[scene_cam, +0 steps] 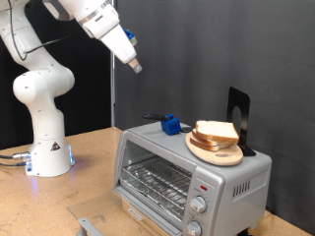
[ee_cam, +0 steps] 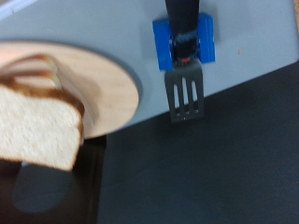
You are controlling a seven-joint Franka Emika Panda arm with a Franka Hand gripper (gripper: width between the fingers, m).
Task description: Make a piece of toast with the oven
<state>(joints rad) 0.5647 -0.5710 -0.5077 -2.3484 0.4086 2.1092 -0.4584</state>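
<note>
The silver oven (scene_cam: 236,182) stands on the wooden table at the exterior view's lower right, its glass door (scene_cam: 157,177) folded open in front of the wire rack. On its top lies a round wooden plate (scene_cam: 228,155) with bread slices (scene_cam: 215,132); I cannot tell which is the piece of toast. In the wrist view the pale bread (ee_cam: 37,126) overhangs the plate (ee_cam: 107,89). My gripper (scene_cam: 135,65) hangs high in the air, up and to the left of the oven, holding nothing. Its fingers do not show in the wrist view.
A blue holder (scene_cam: 172,125) with a black spatula (ee_cam: 184,95) sits on the oven top (ee_cam: 248,42) beside the plate. A black stand (scene_cam: 238,113) rises behind the plate. Two knobs (scene_cam: 201,206) and a red light (scene_cam: 202,185) are on the oven's front. The grey object (scene_cam: 92,226) is the handle of the oven's open door.
</note>
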